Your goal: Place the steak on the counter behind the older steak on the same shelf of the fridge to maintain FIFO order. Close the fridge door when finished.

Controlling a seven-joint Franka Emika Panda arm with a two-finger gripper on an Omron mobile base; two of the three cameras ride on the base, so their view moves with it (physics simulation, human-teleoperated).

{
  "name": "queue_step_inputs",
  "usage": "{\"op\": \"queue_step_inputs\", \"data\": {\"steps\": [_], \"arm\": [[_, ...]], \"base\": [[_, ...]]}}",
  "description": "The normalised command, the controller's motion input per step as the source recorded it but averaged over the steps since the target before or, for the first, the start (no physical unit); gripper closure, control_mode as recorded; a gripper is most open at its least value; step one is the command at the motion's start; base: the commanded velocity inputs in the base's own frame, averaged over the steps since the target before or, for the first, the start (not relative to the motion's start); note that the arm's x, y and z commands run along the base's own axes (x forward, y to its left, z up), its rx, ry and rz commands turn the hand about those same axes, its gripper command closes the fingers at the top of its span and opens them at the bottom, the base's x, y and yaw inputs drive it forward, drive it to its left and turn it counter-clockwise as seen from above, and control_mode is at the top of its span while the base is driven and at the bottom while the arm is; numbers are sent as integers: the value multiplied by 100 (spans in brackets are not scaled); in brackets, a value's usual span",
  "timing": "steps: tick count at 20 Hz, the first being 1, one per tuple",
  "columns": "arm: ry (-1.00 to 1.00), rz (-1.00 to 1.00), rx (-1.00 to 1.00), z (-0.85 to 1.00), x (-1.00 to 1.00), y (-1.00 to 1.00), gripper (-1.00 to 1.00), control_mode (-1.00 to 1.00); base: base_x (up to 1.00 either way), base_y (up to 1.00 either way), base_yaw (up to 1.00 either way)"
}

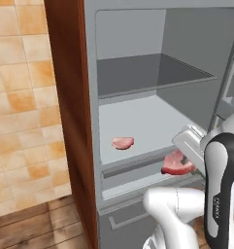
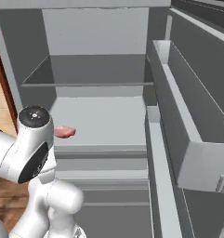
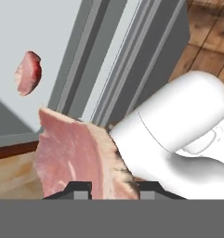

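Steak (image 1: pixel 175 163) pinched in the tool (image 3: pixel 105 188), held in the air just in front of the grey front lip of the shelf (image 1: pixel 152 124), toward its right side. Older steak (image 1: pixel 123 142) lying flat near the shelf's front left. Fridge (image 2: pixel 97 32) standing open, fridge door (image 2: pixel 197 121) swung wide with its grey bins facing inward.

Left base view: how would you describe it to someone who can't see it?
A robot gripper holds a raw steak at the front of an open fridge. Another steak lies on the pale shelf inside.
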Motion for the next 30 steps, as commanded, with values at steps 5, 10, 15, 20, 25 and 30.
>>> {"op": "queue_step_inputs", "data": {"steps": [5, 10, 15, 20, 25, 30], "arm": [[0, 0, 0, 0, 0, 0, 100, 100], [-15, 0, 1, -3, 63, -20, 100, -100], [-21, -1, 0, -22, 99, -14, 100, -100], [-7, -3, 3, -17, 88, -23, 100, -100], [-3, 0, 8, -11, 89, -21, 100, -100], [0, 0, 7, -5, 78, -21, 100, -100]], "base": [[59, 1, 0], [7, 0, 0], [0, 0, 0], [0, 0, 0], [0, 0, 0], [0, 0, 0]]}}
